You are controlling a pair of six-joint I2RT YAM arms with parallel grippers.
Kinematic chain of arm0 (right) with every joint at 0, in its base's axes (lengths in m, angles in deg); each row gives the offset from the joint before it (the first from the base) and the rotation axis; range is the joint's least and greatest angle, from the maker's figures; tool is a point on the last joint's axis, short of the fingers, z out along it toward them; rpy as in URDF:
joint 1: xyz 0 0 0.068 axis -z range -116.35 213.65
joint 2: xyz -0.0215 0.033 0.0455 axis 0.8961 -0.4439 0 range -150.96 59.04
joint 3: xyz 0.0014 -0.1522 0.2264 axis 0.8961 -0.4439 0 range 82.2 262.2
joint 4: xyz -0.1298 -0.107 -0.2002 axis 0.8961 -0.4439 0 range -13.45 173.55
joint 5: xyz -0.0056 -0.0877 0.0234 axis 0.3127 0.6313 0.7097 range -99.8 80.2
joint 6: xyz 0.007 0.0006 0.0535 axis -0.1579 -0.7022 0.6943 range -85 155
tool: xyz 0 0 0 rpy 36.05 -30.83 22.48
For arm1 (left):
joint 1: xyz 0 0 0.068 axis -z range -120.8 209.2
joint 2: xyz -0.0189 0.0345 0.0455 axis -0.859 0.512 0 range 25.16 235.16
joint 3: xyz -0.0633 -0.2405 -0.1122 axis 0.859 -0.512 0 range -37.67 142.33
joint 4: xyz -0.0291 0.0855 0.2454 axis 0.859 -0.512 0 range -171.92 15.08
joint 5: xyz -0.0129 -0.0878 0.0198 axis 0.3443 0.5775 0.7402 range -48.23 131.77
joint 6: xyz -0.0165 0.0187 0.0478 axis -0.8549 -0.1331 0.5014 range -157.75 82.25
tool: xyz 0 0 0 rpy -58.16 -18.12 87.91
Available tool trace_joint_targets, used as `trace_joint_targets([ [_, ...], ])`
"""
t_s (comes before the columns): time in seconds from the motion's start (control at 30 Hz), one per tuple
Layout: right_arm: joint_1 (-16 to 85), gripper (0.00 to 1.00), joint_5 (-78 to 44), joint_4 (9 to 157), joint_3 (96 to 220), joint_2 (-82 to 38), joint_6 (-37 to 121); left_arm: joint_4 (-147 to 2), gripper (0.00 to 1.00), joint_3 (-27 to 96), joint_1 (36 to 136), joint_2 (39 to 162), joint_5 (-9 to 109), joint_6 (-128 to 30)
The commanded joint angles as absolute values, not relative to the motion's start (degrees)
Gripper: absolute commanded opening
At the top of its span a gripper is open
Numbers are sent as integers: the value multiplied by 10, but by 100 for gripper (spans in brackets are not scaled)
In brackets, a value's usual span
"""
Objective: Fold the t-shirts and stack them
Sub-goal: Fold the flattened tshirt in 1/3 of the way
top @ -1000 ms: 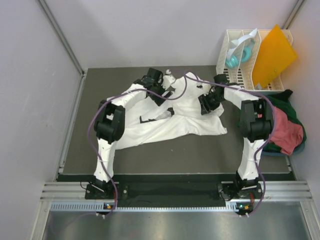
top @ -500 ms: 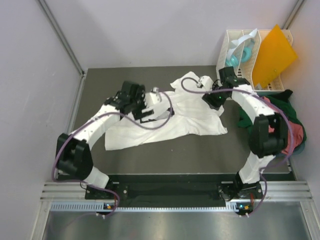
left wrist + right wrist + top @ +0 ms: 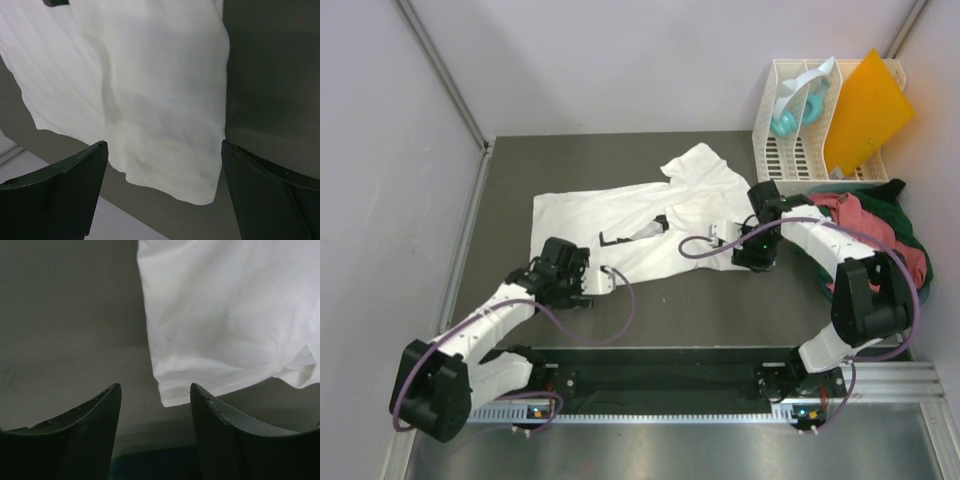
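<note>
A large white t-shirt (image 3: 650,215) lies spread on the dark mat. My left gripper (image 3: 575,278) is open at its near-left corner. In the left wrist view the shirt corner (image 3: 165,150) lies between the wide-open fingers (image 3: 75,190), and my left gripper (image 3: 163,145) holds nothing. My right gripper (image 3: 752,252) is open at the near-right corner. In the right wrist view that corner (image 3: 200,360) reaches just between the fingertips, and my right gripper (image 3: 155,387) holds nothing. A salmon-red shirt (image 3: 850,215) and a dark green shirt (image 3: 902,235) lie heaped at the right.
A white slatted rack (image 3: 798,125) holding an orange sheet (image 3: 865,100) stands at the back right. Grey walls close the mat on the left, back and right. The metal rail (image 3: 660,380) with the arm bases runs along the near edge.
Both arms have drawn back from the shirt's far part to its near corners, the left swinging far toward the near left. The shirt's left side lies about where it did before.
</note>
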State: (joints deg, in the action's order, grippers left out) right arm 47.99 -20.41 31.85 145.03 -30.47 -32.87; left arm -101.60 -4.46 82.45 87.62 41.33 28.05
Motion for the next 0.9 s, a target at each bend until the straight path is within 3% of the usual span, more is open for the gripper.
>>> trace_joint_targets([
  [0.0,467,58,-196,322,1429,-271,-364,-1002,99,-105,820,809,379,331],
  [0.5,461,58,-182,352,1418,-313,-367,-977,99,-187,770,798,373,365],
  [0.57,461,57,-178,357,1422,-317,-362,-971,92,-188,763,807,379,373],
  [0.6,461,57,-177,360,1428,-317,-361,-972,87,-185,756,818,382,374],
  [0.63,461,57,-177,359,1430,-317,-361,-974,69,-182,753,825,387,375],
  [0.67,461,57,-177,360,1432,-317,-362,-986,50,-171,750,839,391,377],
  [0.7,461,57,-174,359,1434,-317,-364,-987,19,-166,744,845,394,378],
  [0.73,460,57,-172,360,1434,-318,-365,-987,0,-161,739,851,402,375],
  [0.87,461,57,-169,357,1433,-320,-372,-991,0,-148,704,869,415,397],
])
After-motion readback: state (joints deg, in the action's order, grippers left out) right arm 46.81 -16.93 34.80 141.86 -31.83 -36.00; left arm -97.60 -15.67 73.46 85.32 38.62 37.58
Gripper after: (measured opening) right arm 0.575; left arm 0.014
